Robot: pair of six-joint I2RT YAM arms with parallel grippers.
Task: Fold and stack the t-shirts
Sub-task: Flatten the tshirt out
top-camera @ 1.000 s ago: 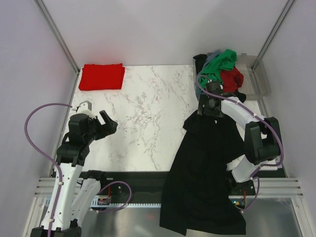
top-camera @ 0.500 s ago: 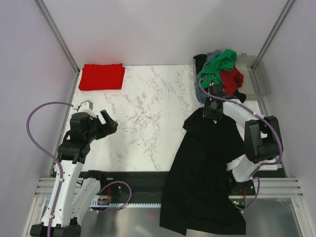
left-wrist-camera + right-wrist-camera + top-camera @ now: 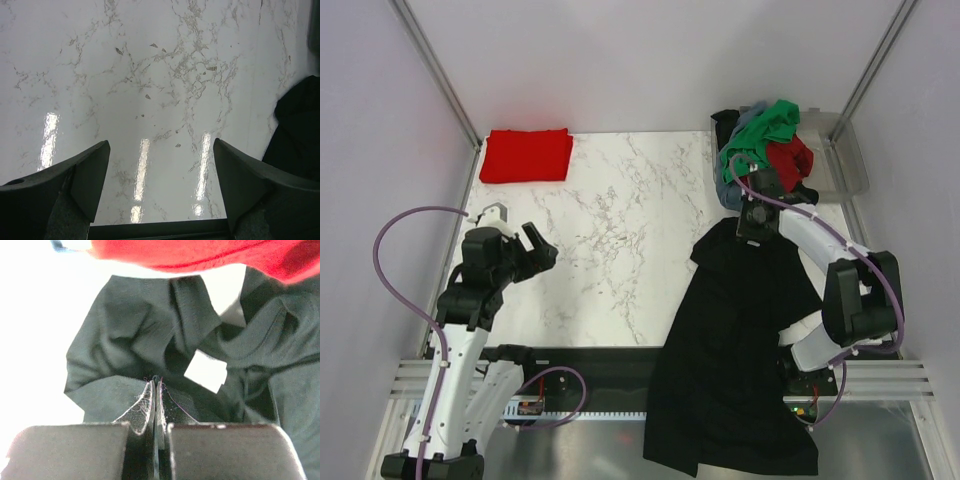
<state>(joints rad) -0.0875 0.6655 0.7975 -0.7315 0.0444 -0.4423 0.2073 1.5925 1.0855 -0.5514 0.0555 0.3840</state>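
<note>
Black t-shirt (image 3: pixel 740 340) lies spread from the right of the table (image 3: pixel 620 230) down over its near edge, its top just beside the heap of unfolded t-shirts (image 3: pixel 772 140). Right gripper (image 3: pixel 156 384): jaws pressed together, pinching what looks like a thin fold at that top edge. Left gripper (image 3: pixel 160 150) hovers over bare marble, jaws spread, empty. A folded red t-shirt (image 3: pixel 526 155) sits far left. Risk: the bite is slight — a pull could slip it or drag heap cloth along, and the overhanging weight may slide the shirt off.
</note>
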